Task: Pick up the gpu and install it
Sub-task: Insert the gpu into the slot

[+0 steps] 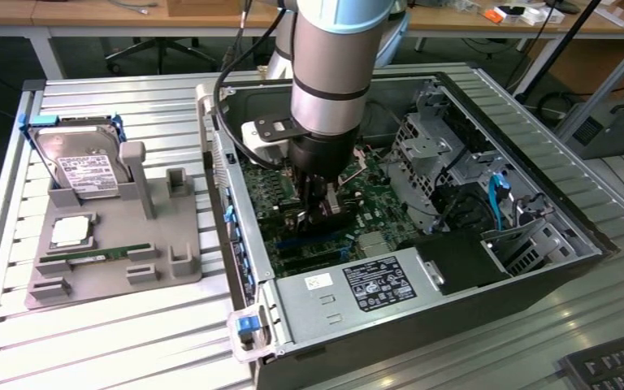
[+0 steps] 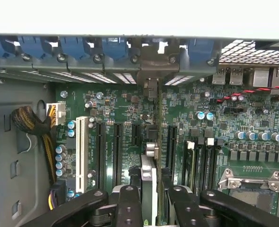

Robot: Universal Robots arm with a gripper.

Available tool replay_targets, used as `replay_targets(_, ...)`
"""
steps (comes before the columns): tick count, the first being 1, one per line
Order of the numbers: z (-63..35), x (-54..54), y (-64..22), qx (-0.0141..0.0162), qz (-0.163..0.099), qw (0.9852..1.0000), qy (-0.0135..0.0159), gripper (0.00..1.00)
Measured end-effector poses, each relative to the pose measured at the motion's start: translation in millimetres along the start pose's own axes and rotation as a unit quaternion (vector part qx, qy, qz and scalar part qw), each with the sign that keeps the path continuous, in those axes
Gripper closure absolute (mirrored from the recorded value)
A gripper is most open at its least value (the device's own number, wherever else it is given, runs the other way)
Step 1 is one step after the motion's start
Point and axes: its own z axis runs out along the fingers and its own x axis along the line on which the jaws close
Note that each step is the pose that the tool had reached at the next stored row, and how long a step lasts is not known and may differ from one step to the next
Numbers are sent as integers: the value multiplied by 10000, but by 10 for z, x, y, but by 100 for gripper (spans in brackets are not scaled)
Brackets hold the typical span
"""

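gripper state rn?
Gripper: shut on the gpu, held edge-on above the motherboard slots inside the open PC case.

The work surface is a table of ribbed aluminium slats (image 1: 127, 341), brightly lit. Behind it runs a row of light wooden desks on white legs (image 1: 62, 20), with the base of an office chair (image 1: 160, 53) on the dark floor beneath. At the exterior view's right stand an aluminium profile frame (image 1: 616, 81) and a grey box (image 1: 616, 130) on a pale floor.
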Motion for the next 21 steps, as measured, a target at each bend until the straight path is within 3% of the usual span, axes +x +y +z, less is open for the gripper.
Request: replay_targets(21,-28,1,-1,-5,97,10000,2,73)
